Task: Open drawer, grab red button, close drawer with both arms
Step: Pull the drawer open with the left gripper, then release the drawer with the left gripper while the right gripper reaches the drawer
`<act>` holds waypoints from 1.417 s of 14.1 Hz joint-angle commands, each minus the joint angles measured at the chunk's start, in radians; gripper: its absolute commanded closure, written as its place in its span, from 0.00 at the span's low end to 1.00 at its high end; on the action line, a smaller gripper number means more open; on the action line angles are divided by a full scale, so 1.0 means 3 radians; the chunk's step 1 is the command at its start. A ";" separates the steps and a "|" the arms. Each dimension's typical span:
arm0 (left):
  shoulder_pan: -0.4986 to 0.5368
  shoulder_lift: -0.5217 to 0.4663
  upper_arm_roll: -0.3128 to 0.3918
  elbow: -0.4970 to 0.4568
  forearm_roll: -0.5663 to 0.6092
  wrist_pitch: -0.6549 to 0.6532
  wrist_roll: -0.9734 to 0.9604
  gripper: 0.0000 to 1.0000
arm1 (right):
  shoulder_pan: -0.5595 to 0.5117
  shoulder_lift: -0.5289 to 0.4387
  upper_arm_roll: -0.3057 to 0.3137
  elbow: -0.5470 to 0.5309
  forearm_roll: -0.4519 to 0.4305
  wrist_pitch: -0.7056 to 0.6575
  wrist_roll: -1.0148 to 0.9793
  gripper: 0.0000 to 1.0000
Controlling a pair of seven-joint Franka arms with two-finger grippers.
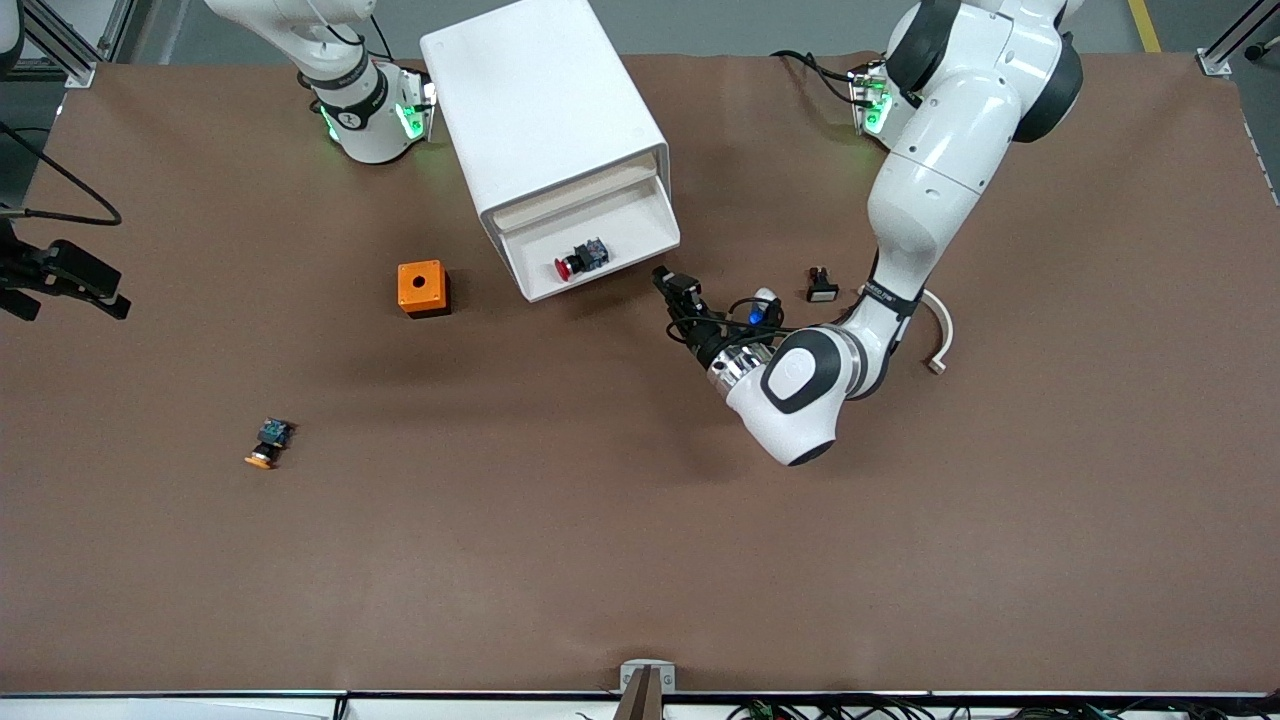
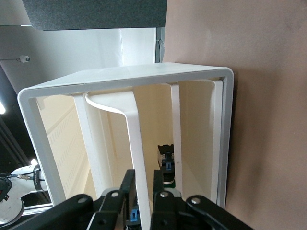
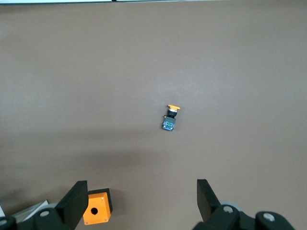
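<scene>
The white cabinet [image 1: 540,100] stands between the arms' bases. Its drawer [image 1: 640,215] is pulled out toward the front camera. The red-capped button [image 1: 578,260] lies in the drawer on its side. My left gripper [image 1: 662,275] is at the drawer's front, at the corner toward the left arm's end. In the left wrist view its fingers [image 2: 160,179] stand close together on either side of the drawer's cream front strip [image 2: 134,139], and the button [image 2: 166,165] shows inside. My right gripper [image 3: 138,206] is open and empty, high over the table.
An orange cube with a round hole [image 1: 423,288] sits beside the cabinet toward the right arm's end. An orange-capped button [image 1: 268,445] lies nearer the front camera. A small black switch [image 1: 820,285] and a white curved piece [image 1: 940,335] lie by the left arm.
</scene>
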 commanded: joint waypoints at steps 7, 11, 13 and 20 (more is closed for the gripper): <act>0.0109 -0.0094 0.0071 0.0105 -0.0029 0.0019 0.1363 0.08 | 0.0436 0.0257 0.0008 -0.0096 0.0260 -0.0217 0.1173 0.00; 0.0083 -0.0283 0.0271 0.0187 0.0251 0.0024 0.2708 0.03 | 0.0876 0.0375 0.0013 -0.0172 0.0312 -0.0191 0.2424 0.00; 0.0078 -0.0330 0.0311 0.0330 0.0461 0.0044 0.3226 0.01 | 0.1065 0.0395 0.0013 -0.0239 0.0398 -0.0166 0.2961 0.00; -0.0014 -0.0661 0.0485 0.0428 0.1187 0.0724 0.4132 0.01 | 0.1740 0.0390 0.0008 -0.0668 0.0532 0.0253 0.4364 0.00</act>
